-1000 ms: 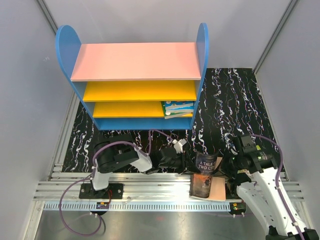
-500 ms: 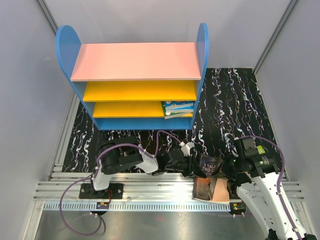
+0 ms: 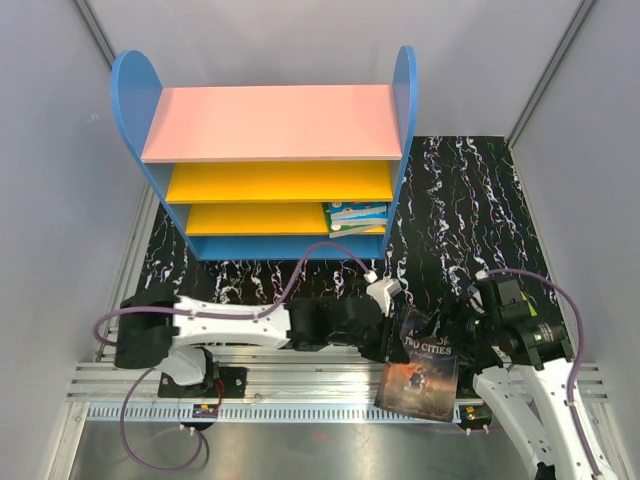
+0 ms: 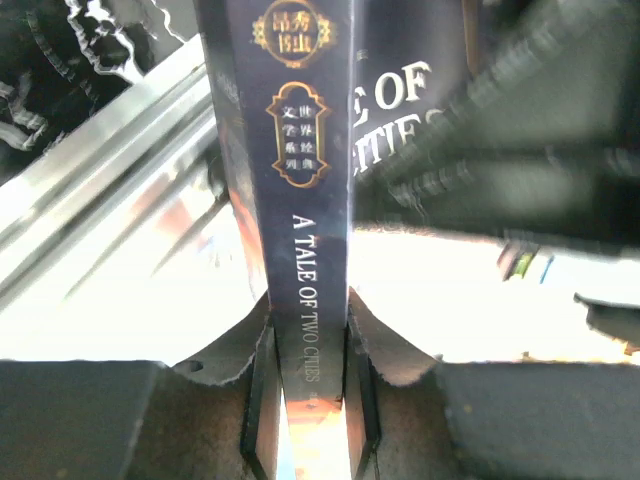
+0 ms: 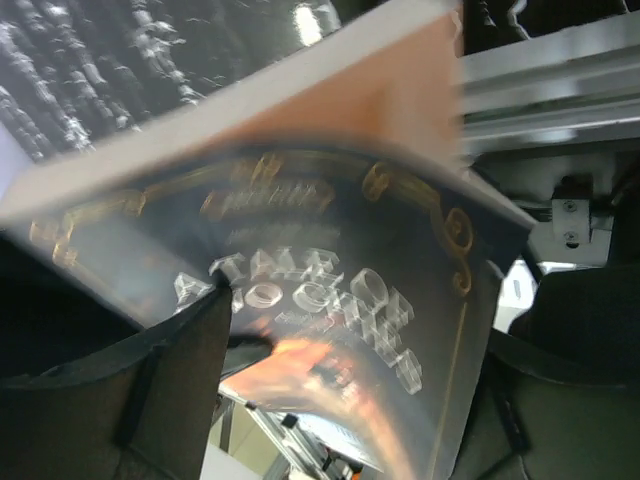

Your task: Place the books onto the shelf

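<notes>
End effectors (image 4: 305, 410) (image 5: 345, 400) 2, book (image 3: 418, 378) 1

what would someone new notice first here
The shelf, blue-sided with a pink top, dominates the far side, with thin books lying low at its right end. At the near edge, the left tool clamps the spine of a dark book, A Tale of Two Cities.

Overhead: up high at the near side, looking down and forward, wide, shelf (image 3: 270, 122) at the back. Left wrist: jammed against the book (image 4: 303, 250) spine. Right wrist: super close on its cover. Same book in all three.
</notes>
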`<state>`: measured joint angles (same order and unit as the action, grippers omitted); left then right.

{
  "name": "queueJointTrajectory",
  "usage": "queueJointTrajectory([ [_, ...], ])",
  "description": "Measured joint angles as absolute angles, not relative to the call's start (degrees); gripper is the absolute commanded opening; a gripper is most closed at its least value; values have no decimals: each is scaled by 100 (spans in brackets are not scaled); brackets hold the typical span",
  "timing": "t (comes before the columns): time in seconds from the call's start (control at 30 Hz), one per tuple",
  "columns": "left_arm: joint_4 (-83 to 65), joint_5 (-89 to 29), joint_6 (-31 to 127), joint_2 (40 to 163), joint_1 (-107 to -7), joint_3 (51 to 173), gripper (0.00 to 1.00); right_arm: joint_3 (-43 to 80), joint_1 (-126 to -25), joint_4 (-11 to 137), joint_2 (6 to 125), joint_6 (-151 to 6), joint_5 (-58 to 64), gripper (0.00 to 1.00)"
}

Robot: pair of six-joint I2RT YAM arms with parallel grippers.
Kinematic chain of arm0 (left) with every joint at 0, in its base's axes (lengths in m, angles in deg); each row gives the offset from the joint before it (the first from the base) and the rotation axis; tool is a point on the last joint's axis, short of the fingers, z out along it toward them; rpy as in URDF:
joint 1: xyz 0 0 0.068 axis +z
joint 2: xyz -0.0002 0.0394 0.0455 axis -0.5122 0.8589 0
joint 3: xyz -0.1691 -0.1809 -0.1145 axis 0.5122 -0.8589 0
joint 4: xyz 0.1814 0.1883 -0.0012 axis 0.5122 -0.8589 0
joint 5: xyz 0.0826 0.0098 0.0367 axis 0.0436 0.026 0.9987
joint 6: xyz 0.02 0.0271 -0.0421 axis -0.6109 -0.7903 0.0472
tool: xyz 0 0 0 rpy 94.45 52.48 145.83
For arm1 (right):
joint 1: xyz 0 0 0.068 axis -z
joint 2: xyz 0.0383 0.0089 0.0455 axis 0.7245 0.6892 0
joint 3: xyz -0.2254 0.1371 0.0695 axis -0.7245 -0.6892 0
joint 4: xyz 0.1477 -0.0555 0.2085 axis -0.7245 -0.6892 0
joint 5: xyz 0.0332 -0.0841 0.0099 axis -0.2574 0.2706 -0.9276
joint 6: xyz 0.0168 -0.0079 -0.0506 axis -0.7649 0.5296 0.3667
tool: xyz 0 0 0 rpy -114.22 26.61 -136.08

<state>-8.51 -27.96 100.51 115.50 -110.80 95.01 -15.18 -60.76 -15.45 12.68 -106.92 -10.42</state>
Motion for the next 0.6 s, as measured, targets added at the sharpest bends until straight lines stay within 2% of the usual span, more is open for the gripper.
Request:
queueJointTrajectory([
  [0.13, -3048, -2193, 9570, 10742, -11396, 10368, 0, -654, -6093, -1591, 1224, -10826, -932, 84],
  [0.17, -3533, -2071, 9463, 10626, -11434, 10639, 0, -281, -6093, -1584, 1215, -10900, -814, 94],
  [0.23, -4578, -1677, 9246, 10364, -11495, 11326, 0, 701, -6093, -1542, 1224, -11042, -495, 100],
  [0.37, -6370, -585, 8785, 10066, -11466, 13140, 0, 2152, -6093, -1202, 1086, -11232, -10, 100],
  [0.5, -7103, 484, 8103, 10058, -11416, 15046, 0, 1861, -6093, -1175, 1036, -11357, 1, 100],
  [0.6, -6925, 1160, 7327, 10082, -11416, 16021, 0, 1313, -6093, -1304, 1204, -11438, -80, 100],
])
